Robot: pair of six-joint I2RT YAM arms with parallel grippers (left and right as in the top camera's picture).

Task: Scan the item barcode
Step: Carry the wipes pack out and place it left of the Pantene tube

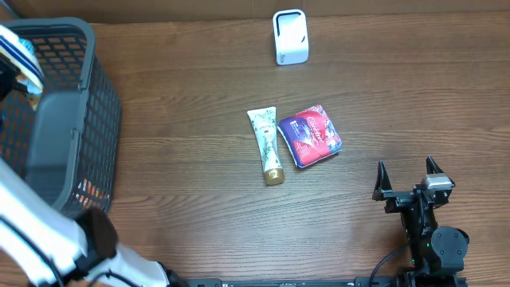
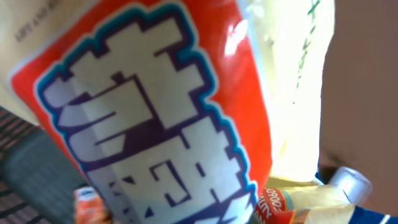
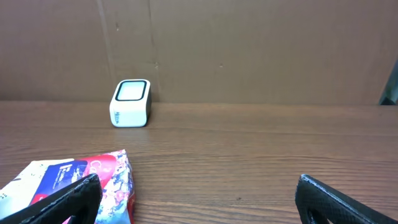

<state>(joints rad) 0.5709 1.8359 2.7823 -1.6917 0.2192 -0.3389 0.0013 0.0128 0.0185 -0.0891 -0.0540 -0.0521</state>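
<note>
The packet [image 2: 155, 118] fills the left wrist view: glossy orange-red, with big white block letters edged in purple and blue, beside a pale yellow-white panel. It is at the basket [image 1: 96, 119] at the counter's left end. The left tool [image 1: 13, 70] is closed over the basket; I cannot tell whether it grips the packet. The right tool [image 1: 405, 166] is spread wide and empty. Mid-counter lie a cream tube [image 1: 265, 143] and a purple-red pouch [image 1: 311, 135], side by side, with a white scanner [image 1: 290, 36] beyond.
</note>
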